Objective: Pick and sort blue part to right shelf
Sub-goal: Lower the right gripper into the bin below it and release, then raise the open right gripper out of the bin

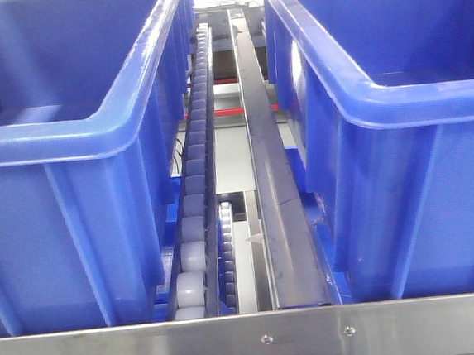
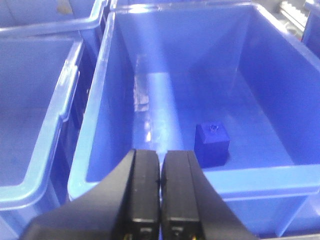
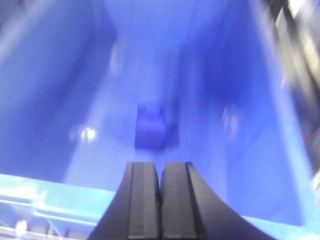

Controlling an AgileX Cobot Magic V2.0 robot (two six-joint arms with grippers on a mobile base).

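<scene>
A small matte blue part (image 2: 211,144) stands on the floor of a large blue bin (image 2: 260,182), near its front wall. My left gripper (image 2: 159,172) hovers over that bin's front rim, left of the part, its jaws shut with nothing between them. In the blurred right wrist view another blue part (image 3: 150,126) lies on the floor of a blue bin (image 3: 260,170). My right gripper (image 3: 159,185) is shut and empty above the near rim, the part straight ahead of it. The right shelf (image 1: 260,342) shows its riveted steel front rail; neither gripper appears in the front view.
Two large blue bins (image 1: 58,127) (image 1: 412,96) flank a row of pale rollers (image 1: 196,181) and a steel guide strip (image 1: 275,182) on the rack. A further blue bin (image 2: 35,125) stands to the left in the left wrist view.
</scene>
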